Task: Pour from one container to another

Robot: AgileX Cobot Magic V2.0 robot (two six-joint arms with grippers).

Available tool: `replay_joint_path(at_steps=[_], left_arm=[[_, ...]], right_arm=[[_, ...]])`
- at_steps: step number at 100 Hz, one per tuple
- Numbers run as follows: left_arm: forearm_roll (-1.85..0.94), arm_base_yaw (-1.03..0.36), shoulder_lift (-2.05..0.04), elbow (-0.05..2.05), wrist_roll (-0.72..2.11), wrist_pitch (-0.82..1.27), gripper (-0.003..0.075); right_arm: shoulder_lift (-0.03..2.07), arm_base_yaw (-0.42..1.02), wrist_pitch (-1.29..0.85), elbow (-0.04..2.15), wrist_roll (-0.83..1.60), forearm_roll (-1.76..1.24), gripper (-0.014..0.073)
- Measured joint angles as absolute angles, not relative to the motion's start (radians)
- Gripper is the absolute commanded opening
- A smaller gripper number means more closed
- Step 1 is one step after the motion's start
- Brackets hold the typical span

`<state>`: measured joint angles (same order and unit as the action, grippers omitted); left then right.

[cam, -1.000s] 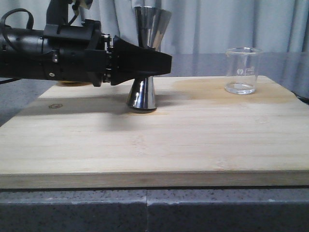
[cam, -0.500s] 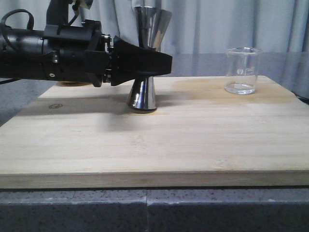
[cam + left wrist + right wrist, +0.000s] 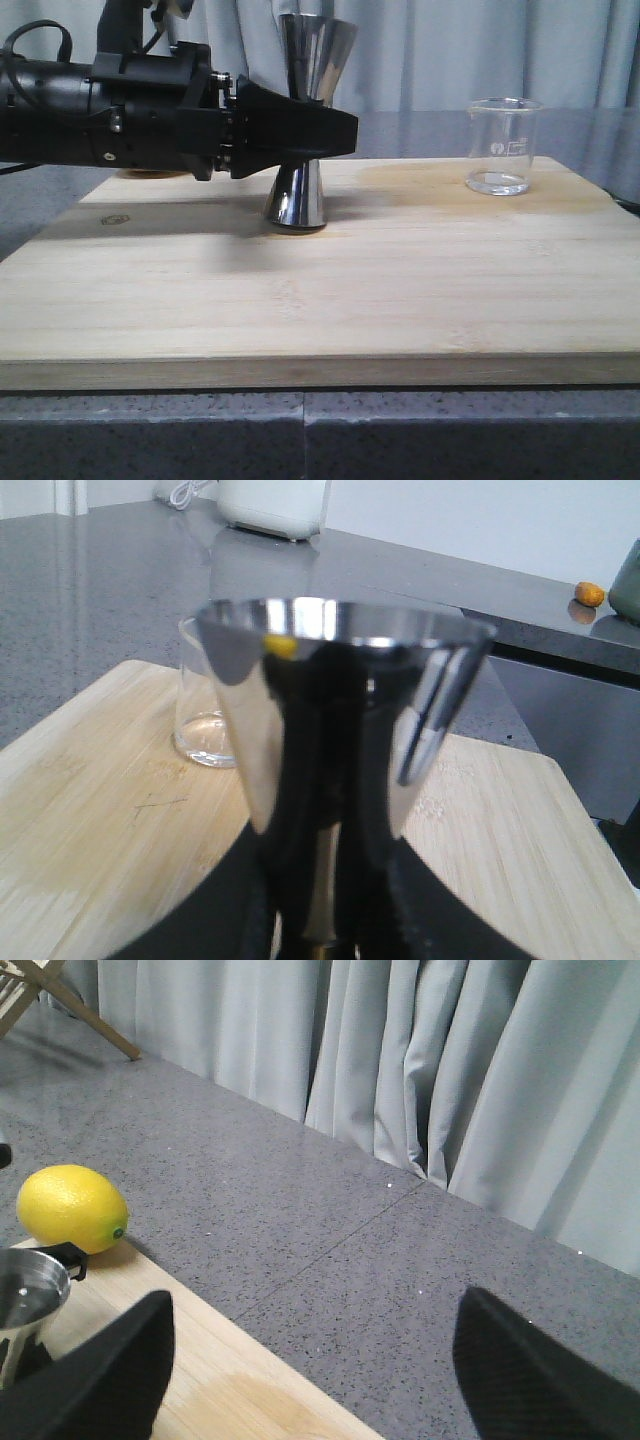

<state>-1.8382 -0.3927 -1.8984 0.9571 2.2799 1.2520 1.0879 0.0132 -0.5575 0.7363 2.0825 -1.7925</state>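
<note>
A polished steel jigger [image 3: 296,192] stands upright on the wooden board [image 3: 300,290], left of centre. My left gripper [image 3: 335,128] reaches in level from the left and is shut on the jigger's narrow waist. In the left wrist view the jigger [image 3: 340,710] fills the middle, with a black finger [image 3: 225,905] pressed against each side. A glass beaker [image 3: 503,145] with a little clear liquid stands at the board's back right, also visible behind the jigger [image 3: 203,720]. My right gripper [image 3: 314,1295] hangs open over the board's back edge with nothing between its fingers; the front view does not show it.
A lemon [image 3: 70,1208] lies at the board's far edge beside the jigger's rim [image 3: 22,1295]. Grey stone counter [image 3: 330,1220] and curtains lie beyond the board. A white appliance [image 3: 272,500] and a small orange object [image 3: 590,593] sit on a distant counter.
Almost nothing: the left gripper and the jigger sit a hair further right; the jigger's base stays on the board and the beaker is unmoved.
</note>
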Motion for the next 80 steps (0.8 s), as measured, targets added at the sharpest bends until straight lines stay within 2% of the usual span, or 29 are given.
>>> replay_joint_path(at_steps=[80], left_arm=[[-1.838, -0.393, -1.898, 0.940, 2.293, 1.258, -0.0018]], right_arm=[[1.099, 0.013, -0.558, 0.736, 2.082, -1.793, 0.0521]])
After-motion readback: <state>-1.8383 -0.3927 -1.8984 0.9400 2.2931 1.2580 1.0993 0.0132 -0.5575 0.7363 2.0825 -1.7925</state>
